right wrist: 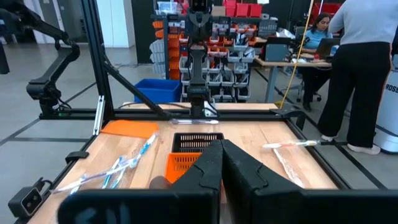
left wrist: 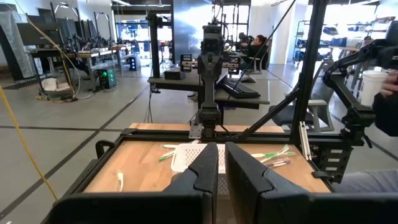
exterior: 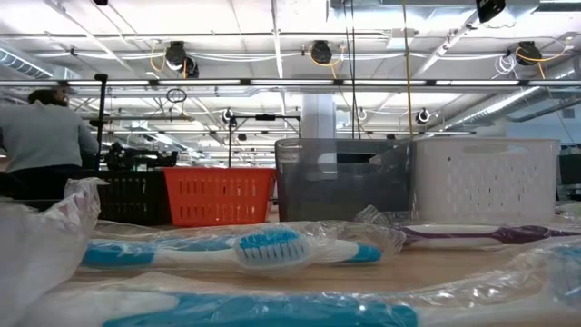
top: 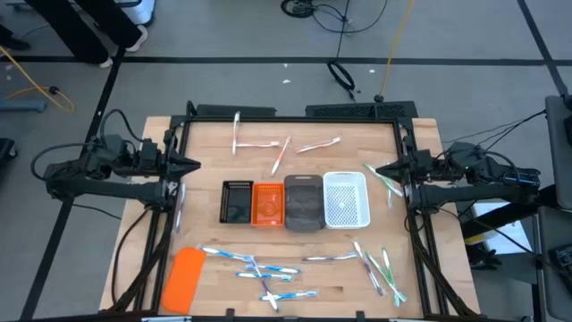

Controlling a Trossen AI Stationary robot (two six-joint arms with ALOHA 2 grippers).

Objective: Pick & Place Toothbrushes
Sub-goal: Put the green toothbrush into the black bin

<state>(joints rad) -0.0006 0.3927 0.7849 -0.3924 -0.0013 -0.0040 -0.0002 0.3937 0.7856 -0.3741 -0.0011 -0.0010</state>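
Many wrapped toothbrushes lie flat on the wooden table. Blue-white ones [top: 255, 268] lie near the front edge, and one shows close up in the low view [exterior: 263, 247]. Green-white ones lie at the front right [top: 380, 268] and by the right arm [top: 386, 183]. Pink-white ones [top: 286, 148] lie at the far side. My left gripper [top: 195, 165] hovers shut at the table's left edge, and it also shows in the left wrist view [left wrist: 221, 163]. My right gripper [top: 368, 168] hovers shut at the right, and it also shows in the right wrist view [right wrist: 221, 158]. Both are empty.
Four small trays stand in a row mid-table: black [top: 237, 202], orange [top: 268, 204], grey [top: 303, 203] and white [top: 346, 199]. A flat orange slab [top: 186, 279] lies at the front left. A black frame [top: 295, 112] rims the table. People stand in the room beyond.
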